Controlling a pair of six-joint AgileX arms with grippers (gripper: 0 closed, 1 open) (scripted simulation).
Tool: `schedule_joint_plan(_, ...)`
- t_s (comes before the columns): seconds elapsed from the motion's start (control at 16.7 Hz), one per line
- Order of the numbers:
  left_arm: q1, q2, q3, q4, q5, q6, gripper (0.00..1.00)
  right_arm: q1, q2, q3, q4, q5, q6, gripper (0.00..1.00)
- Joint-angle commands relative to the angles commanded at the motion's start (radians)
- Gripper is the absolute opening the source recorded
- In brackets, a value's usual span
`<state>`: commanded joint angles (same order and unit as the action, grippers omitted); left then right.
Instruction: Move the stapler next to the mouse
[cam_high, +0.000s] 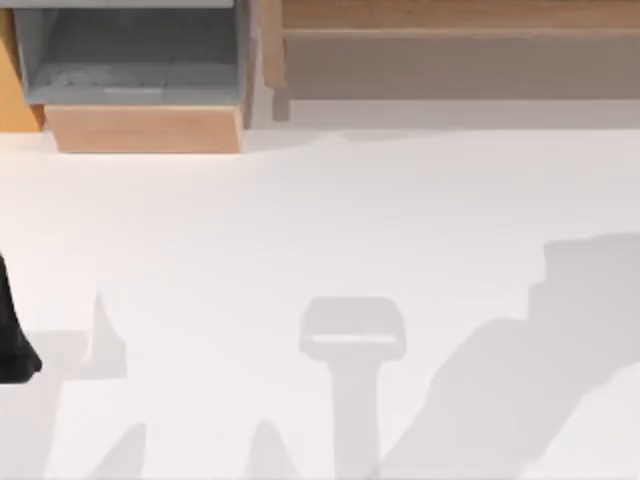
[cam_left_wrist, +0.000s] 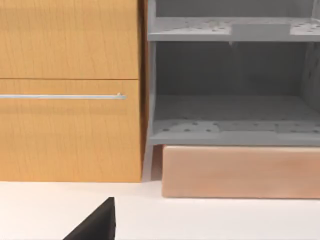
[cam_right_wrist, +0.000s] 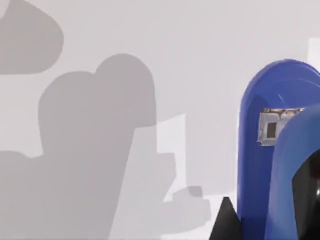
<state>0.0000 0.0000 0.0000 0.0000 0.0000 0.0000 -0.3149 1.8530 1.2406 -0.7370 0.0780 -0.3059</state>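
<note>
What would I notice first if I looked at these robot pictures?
Probably the bright blue stapler, big and close in the right wrist view, over the white table. After that, the orange wooden cabinet and the grey shelf beside it in the left wrist view, at the table's far edge.

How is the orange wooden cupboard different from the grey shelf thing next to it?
The orange cupboard has a closed front with a thin silver handle; the grey shelf unit is open, showing bare shelves. The cupboard looks like wood grain; the shelf unit looks speckled grey. Both stand at the back of the white table.
</note>
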Motion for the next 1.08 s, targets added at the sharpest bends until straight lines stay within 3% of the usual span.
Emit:
schedule_joint_plan(1.02,0.0,0.0,0.0,0.0,0.0,0.0,1.0,0.002,0.078,-0.055,0.041,-0.072,0.022,0.0)
schedule_joint_plan(1.08,0.0,0.0,0.0,0.0,0.0,0.0,1.0,0.002,0.078,-0.055,0.041,-0.072,0.022,0.08)
